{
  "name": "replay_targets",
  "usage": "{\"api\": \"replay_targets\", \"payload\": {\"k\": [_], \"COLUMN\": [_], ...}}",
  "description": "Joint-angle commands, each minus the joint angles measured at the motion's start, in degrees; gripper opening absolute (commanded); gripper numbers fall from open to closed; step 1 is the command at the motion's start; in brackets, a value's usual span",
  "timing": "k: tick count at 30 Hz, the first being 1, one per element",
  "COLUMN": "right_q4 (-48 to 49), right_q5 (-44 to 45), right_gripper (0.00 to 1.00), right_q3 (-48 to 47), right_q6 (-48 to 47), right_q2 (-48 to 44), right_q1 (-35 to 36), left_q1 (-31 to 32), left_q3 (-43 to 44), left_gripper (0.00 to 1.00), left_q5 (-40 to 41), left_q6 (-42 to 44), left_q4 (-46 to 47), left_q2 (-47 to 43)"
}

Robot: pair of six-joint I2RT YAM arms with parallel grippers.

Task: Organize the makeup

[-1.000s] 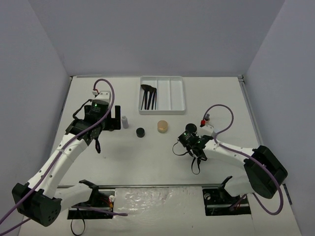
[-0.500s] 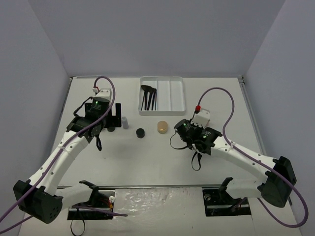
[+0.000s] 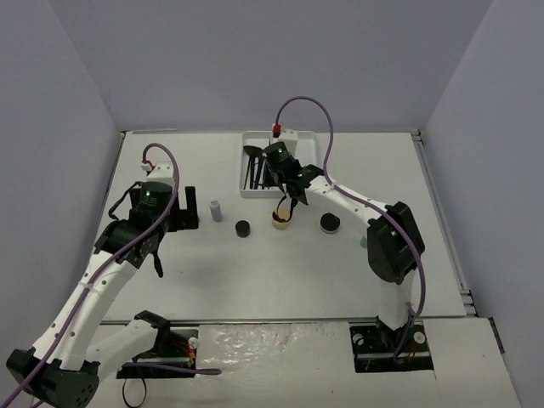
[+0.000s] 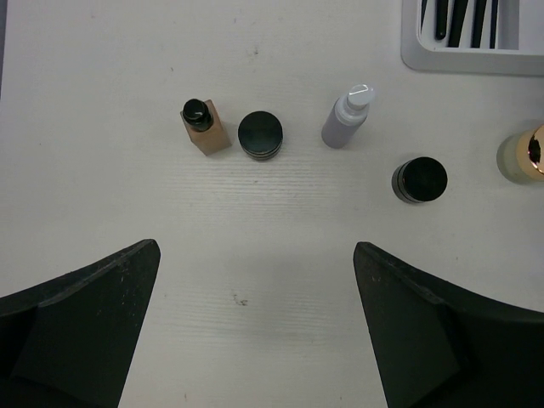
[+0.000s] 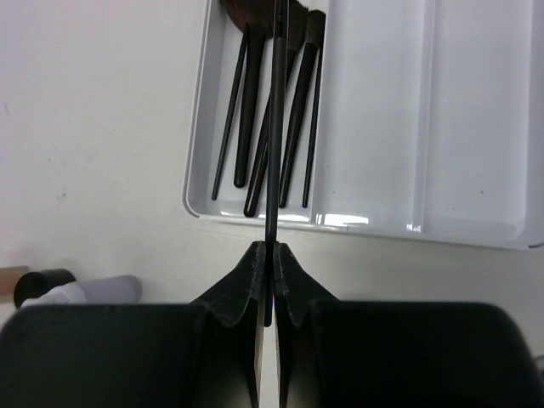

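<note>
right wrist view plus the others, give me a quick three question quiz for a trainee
1. True or false: the right gripper is shut on a thin black brush.
2. Seen from the right wrist, which compartment of the white tray holds the other brushes? A left, B middle, C right.
3. Fill in: the left gripper is ___ (open or shut).
Key: 1 true; 2 A; 3 open.

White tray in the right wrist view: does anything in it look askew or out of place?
Slightly. The thin black brushes in the left compartment of the white three-compartment tray lie crossed and fanned, not parallel. The right gripper holds one more thin black brush above them. Nothing looks spilled or damaged.
</note>
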State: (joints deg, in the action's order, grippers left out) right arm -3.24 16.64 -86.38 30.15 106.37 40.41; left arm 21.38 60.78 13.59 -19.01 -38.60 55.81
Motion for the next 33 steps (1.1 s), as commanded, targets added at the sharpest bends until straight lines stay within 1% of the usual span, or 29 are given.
{"api": "replay_targets", "payload": {"k": [1,2,3,6,10,12,14,16,17,19,21,23,25,29,31,33], "right_q4": [8.41,8.43,8.95,9.5,9.83,9.83,9.83,9.74,9.74,9.74,9.77,9.77,9.67,6.52,4.96,4.23], "right_q5": [-5.29,-5.31,-5.57,-6.71,-7.59,-7.64,-8.04,-8.38,-8.36,-8.24,-8.04,-8.27,-8.08,-6.99,-6.38,-6.37], "right_gripper": [0.0,0.0,0.0,0.0,0.01,0.09,0.2,0.29,0.37,0.45,0.56,0.62,0.68,0.88,0.93,0.95], "right_q3": [-11.21,-11.3,-14.8,-19.34,-24.36,-25.49,-25.9,-25.51,-24.92,-23.58,-21.37,-18.93,-13.6,-2.34,3.08,8.05], "right_q6": [-4.83,-4.85,-5.89,-6.41,-6.49,-6.19,-5.78,-5.68,-5.86,-6.63,-8.1,-9.38,-10.51,-13.93,-14.98,-15.55], "right_q2": [9.84,9.93,12.4,19.93,25.25,27.16,27.87,27.57,26.97,25.55,21.62,17.32,11.23,0.48,-3.8,-8.42], "right_q1": [-2.0,-2.18,-2.31,-3.05,-3.69,-3.95,-4.17,-4.29,-4.32,-4.39,-4.53,-4.76,-4.96,-5.26,-5.32,-5.34], "left_q1": [-0.46,-0.46,-0.46,-0.46,-0.54,-0.47,-0.46,-0.46,-0.46,-0.46,-0.46,-0.46,-0.46,-0.55,-0.55,-0.55], "left_q3": [-2.42,-3.13,-4.17,-6.89,-8.75,-8.85,-8.86,-8.64,-8.6,-8.68,-8.79,-8.84,-8.84,-8.93,-8.99,-9.02], "left_gripper": [0.97,0.97,0.97,0.97,0.97,0.97,0.97,0.97,0.97,0.97,0.97,0.97,0.97,0.97,0.97,0.97], "left_q5": [-0.14,-0.14,-0.34,-0.61,-0.64,-0.25,0.22,0.76,0.9,1.16,1.63,1.85,2.09,3.2,3.54,3.89], "left_q6": [-1.03,-1.12,-1.05,-0.77,-0.5,-0.42,-0.2,-0.13,-0.04,0.02,0.02,0.02,0.02,0.19,0.26,0.29], "left_q4": [-0.08,-0.16,-0.1,-0.06,0.84,1.44,1.45,1.31,1.24,1.45,1.59,1.59,1.59,2.01,2.16,2.4], "left_q2": [-4.45,-4.49,-5.98,-8.57,-10.29,-10.35,-9.84,-9.27,-9.09,-9.0,-9.22,-9.23,-9.23,-9.31,-9.19,-9.01]}}
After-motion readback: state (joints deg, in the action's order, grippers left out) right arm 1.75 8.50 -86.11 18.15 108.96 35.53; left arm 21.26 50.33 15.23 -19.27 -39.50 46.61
